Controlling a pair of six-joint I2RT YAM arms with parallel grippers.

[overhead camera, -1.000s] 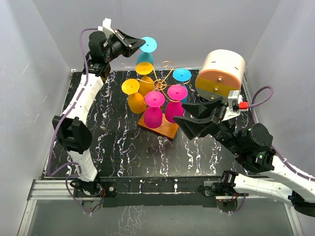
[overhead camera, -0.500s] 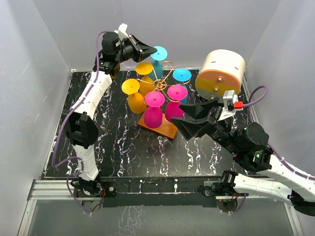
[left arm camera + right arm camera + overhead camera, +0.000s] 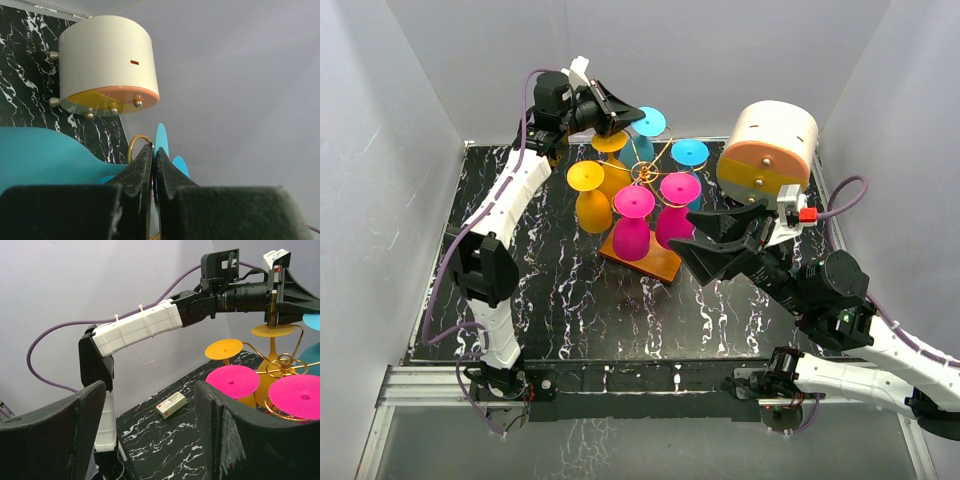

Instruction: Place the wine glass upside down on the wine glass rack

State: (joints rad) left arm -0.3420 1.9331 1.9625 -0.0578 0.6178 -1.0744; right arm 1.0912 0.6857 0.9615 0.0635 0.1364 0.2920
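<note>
**At the rack's far side: teal glass can snag or drop**

Between the tips of your L claw (image 3: 628, 112), clenched on its stem, the teal wine glass (image 3: 649, 122) hangs foot-up, bowl down, over the back of the wine glass rack (image 3: 645, 172). Wrist view shows the fingers (image 3: 137, 170) pinched nearly flat, w/ a gold wire loop (image 3: 134, 139) just past them. Grip is thin, so I'd judge the glass could pivot if its foot rubs the wire.

Next out: a yellow glass (image 3: 611, 142) sits just beside the teal bowl. Swing in crooked and you'd likely knock it off its arm, or rock the whole rack, b/c the wire looks light.

Can't tell whether the stem is in a slot yet. Let go early and the glass prob. falls to the counter (image 3: 550, 290).

Your R claw (image 3: 712, 243) is spread wide, empty, near the magenta glasses (image 3: 678, 188). Any stray move there risks a bump too.
</note>
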